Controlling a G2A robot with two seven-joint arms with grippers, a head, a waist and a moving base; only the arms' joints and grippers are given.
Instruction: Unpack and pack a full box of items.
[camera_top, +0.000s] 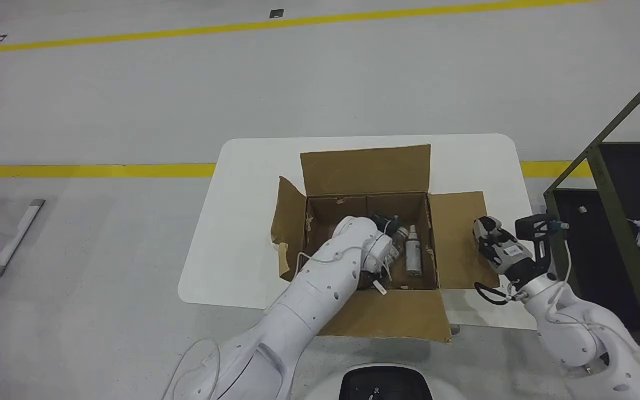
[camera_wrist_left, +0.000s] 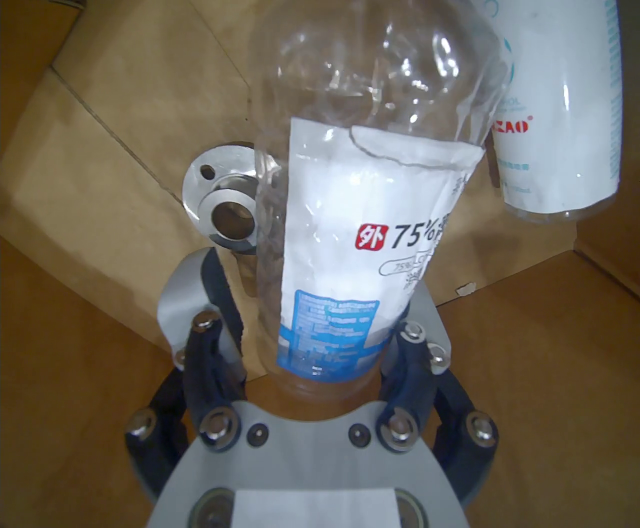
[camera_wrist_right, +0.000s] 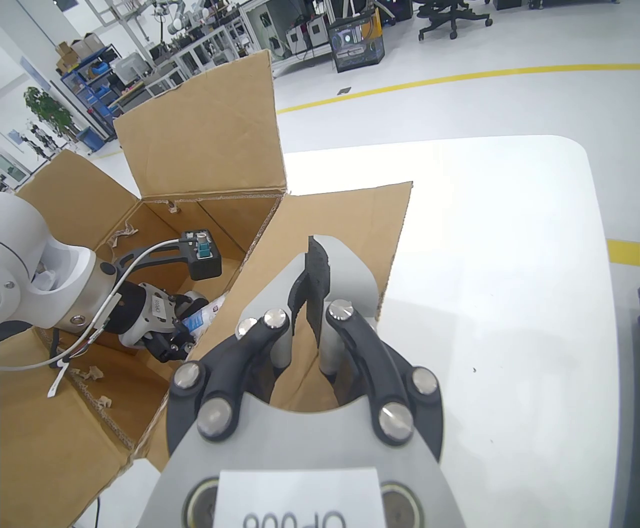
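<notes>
The box (camera_top: 365, 170) is brown, the bottle (camera_wrist_left: 370, 75) clear with a white-and-blue label (camera_wrist_left: 350, 260), the table (camera_top: 250, 220) white.

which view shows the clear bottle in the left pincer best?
Left wrist view: the clear bottle sits close up in the left pincer, label visible. Top view shows a small part; right wrist view a sliver.

A white tabletop (camera_top: 250, 220) with rounded corners stands on a pale grey floor (camera_top: 120, 90). One yellow line (camera_top: 300, 22) crosses the floor beyond the tabletop, and a second yellow line (camera_top: 100, 171) runs level with its far part. A small dark square (camera_top: 276, 13) lies just beyond the first line. A dark rack (camera_top: 585, 215) stands beside the tabletop's right end. Far off in the room are a leafy plant (camera_wrist_right: 47, 107), shelves (camera_wrist_right: 92, 70) with blue bins, a lit screen (camera_wrist_right: 356, 42) and a black office chair (camera_wrist_right: 452, 17).
</notes>
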